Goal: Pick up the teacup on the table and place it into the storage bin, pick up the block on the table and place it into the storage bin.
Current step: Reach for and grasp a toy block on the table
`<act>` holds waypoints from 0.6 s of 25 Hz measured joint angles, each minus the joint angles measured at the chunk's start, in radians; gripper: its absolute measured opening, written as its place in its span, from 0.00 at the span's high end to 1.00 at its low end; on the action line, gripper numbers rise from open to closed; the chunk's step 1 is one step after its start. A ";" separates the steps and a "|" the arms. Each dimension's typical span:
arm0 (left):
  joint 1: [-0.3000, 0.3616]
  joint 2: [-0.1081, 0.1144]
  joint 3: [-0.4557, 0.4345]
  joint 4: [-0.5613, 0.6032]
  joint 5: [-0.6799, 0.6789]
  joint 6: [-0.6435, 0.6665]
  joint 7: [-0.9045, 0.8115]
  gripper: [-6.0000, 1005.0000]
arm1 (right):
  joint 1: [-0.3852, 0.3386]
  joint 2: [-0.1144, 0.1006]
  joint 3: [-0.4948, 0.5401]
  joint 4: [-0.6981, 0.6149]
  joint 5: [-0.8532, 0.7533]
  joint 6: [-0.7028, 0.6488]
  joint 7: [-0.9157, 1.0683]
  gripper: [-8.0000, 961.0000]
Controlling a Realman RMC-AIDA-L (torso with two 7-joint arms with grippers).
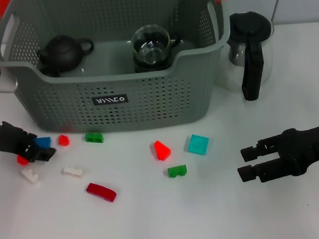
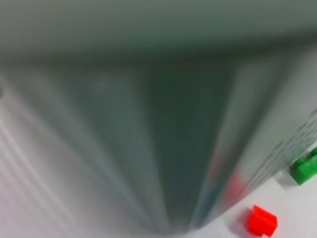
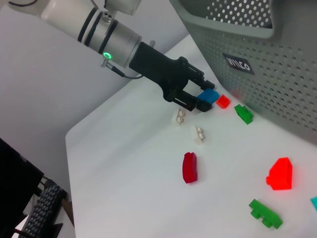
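From the head view, the storage bin (image 1: 113, 95) stands at the back of the white worktop (image 1: 157, 220). Inside it sit a black teapot (image 1: 61, 52) and a glass teacup (image 1: 151, 45). A glass jug with a black handle (image 1: 248, 50) stands just beside the bin on the robot's right. The left gripper (image 1: 44, 152) is low over the worktop in front of the bin's left corner, its jaws open around a blue block (image 1: 43, 142). Nearby lie a small red block (image 1: 63, 140), a green block (image 1: 94, 137), two white blocks (image 1: 72, 172), a dark red curved block (image 1: 101, 192), a red wedge (image 1: 161, 150), a teal tile (image 1: 198, 144) and another green block (image 1: 177, 171). The right gripper (image 1: 246, 164) hovers at the right, jaws wide apart, holding nothing.

The left wrist view is filled by the blurred bin wall, with the red and green blocks at its foot.

The right wrist view shows the left gripper open around the blue block just off the bin front.
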 joint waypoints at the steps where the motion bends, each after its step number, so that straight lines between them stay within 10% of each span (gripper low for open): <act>1: -0.001 0.003 -0.004 0.000 0.000 0.007 -0.001 0.26 | 0.000 0.000 0.000 0.000 0.000 0.000 0.000 0.26; 15: -0.009 0.016 -0.060 0.029 -0.031 0.064 -0.001 0.42 | 0.002 0.000 0.000 0.000 0.000 0.000 0.000 0.26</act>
